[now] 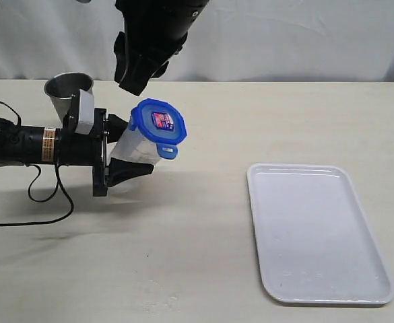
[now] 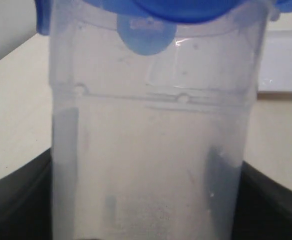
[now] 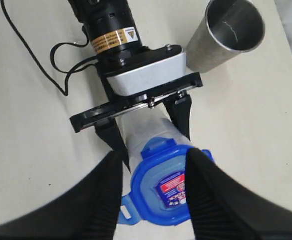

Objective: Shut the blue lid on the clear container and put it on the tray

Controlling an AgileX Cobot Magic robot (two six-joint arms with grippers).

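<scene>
Above the worktop (image 1: 197, 256), well left of the white tray (image 1: 318, 235), the clear container (image 1: 135, 149) leans tilted in the left claw (image 1: 119, 155), which is clamped on its lower body. Its blue lid (image 1: 157, 121) sits on top with one flap hanging unlatched. Light, smooth and slightly flexible, it is best held low on the walls; the right claw (image 3: 153, 192) hovers above the lid, jaws apart.

pale tabletop (image 1: 203, 269) carrying the tray (image 1: 318, 235), a steel cup (image 1: 65, 91) and a black cable (image 1: 45, 195).
</scene>
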